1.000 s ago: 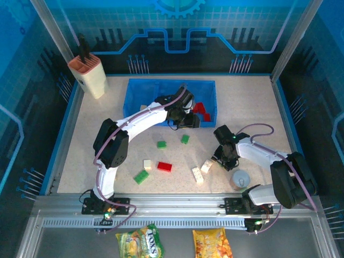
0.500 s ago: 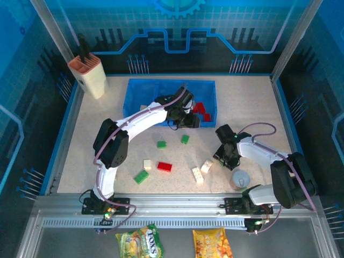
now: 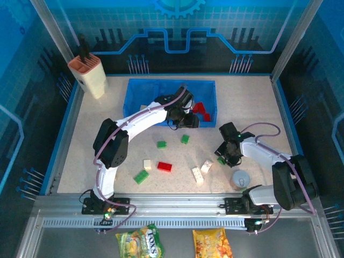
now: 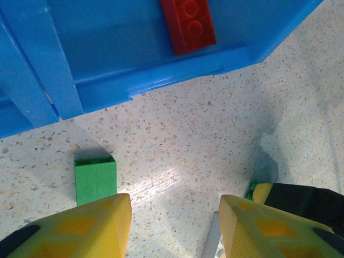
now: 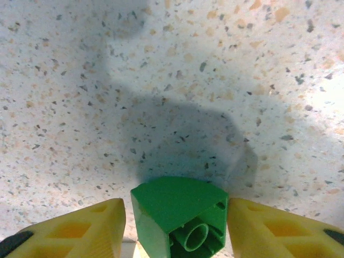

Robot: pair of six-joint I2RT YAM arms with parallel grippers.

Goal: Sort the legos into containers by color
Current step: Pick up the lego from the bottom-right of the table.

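I see the speckled cream worktop [image 3: 252, 102] spread across the middle of the top view. At its upper left corner stands an orange-and-cream knife block [image 3: 90, 76], upright, with a dark handle [image 3: 82, 46] sticking out of it. A grey round cup [image 3: 239, 179] sits at the lower right, near the front edge. Below the metal rail [image 3: 177, 208], at the bottom of the frame, two snack packets lie side by side: a green-and-yellow packet [image 3: 138, 243] and an orange-yellow packet [image 3: 213, 243].

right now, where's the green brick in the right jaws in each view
top external: green brick at the right gripper's tip, right of centre.
right wrist: bottom centre, tilted between the yellow fingers.
left wrist: probably the green sliver at lower right; too small to be sure.
shared landmark: the speckled table.
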